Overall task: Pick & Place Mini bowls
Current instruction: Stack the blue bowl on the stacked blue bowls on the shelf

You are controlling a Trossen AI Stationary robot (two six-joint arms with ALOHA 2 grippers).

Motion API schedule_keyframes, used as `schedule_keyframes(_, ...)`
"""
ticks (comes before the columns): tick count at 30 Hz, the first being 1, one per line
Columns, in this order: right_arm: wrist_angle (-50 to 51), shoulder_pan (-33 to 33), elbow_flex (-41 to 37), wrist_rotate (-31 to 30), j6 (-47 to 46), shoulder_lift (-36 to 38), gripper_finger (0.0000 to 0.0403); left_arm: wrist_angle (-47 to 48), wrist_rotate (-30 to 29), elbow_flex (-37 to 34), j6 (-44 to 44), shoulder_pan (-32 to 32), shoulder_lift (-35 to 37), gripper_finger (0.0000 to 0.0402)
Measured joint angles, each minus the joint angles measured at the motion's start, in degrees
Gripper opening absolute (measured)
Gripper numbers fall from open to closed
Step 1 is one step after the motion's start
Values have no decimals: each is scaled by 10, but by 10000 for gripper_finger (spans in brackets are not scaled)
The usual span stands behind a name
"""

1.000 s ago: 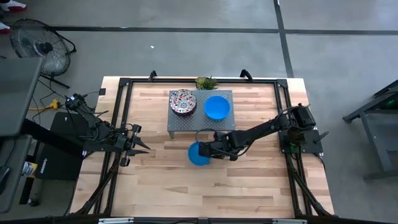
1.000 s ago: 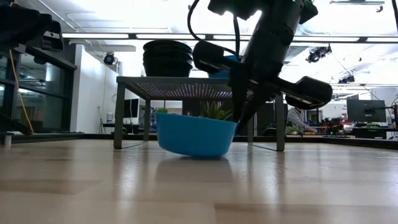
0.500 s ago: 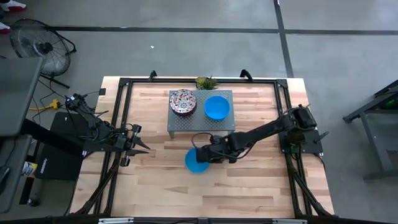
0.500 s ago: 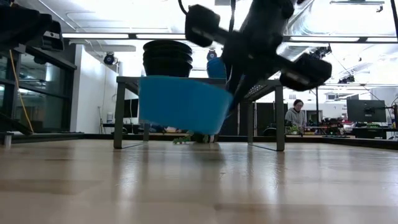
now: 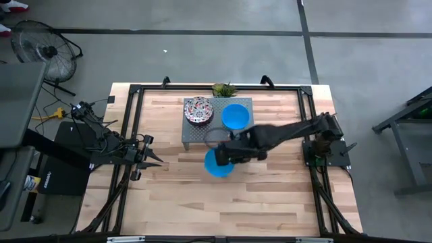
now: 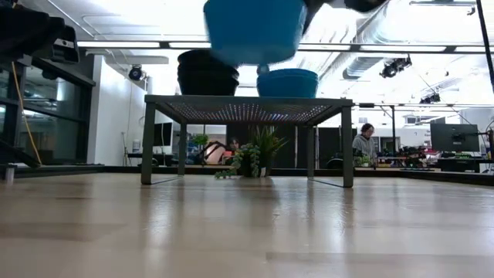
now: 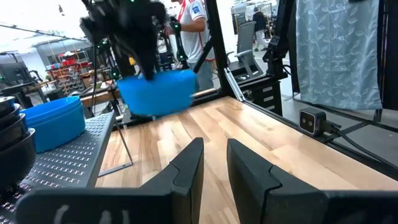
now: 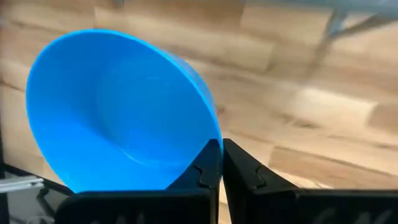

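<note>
blue plastic fills the right wrist view, where the right gripper (image 8: pixel 221 163) is clenched on the rim of a single blue bowl (image 8: pixel 118 112), the two dark fingers (image 8: pixel 205 163) pinched nearly together with the bowl's wall between them. in the high view that gripper (image 5: pixel 228 156) holds the bowl (image 5: pixel 217 164) over the bare wood just in front of the small metal rack (image 5: pixel 196 136). the low view shows the carried bowl (image 6: pixel 255 31) lifted clear of the table (image 6: pixel 247 232) and hanging above the level of the rack's perforated top (image 6: pixel 247 108). on that rack two stacks stand side by side: a blue stack (image 5: pixel 235 116) on the side nearer the right arm and a floral-patterned stack (image 5: pixel 198 110) beside it; how many bowls each stack holds i cannot count from these views, since the patterned one shows only as a dark pile (image 6: pixel 207 71) in the low view. a small green plant (image 5: pixel 223 88) sits behind the rack at the far edge. the left gripper (image 5: pixel 150 160) waits raised at the table's left side, its fingers (image 7: pixel 186 168) a little apart and holding nothing. beyond the table, a person (image 6: pixel 365 144) sits in the room.
</note>
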State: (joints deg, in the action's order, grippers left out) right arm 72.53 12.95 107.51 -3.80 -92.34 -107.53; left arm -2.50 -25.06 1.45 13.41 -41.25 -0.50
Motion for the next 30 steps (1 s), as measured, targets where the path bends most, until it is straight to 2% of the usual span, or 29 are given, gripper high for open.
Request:
schedule_keyframes(6,155,-43,140,-42,42,1,0,0,0,0,0,0,0,66)
schedule_keyframes(11,174,-93,199,-62,88,5,0,0,0,0,0,0,0,66)
schedule_keyframes(24,175,-244,202,-11,164,8,0,0,0,0,0,0,0,66)
schedule_keyframes(30,175,-283,151,9,154,11,0,-1,0,0,0,0,0,66)
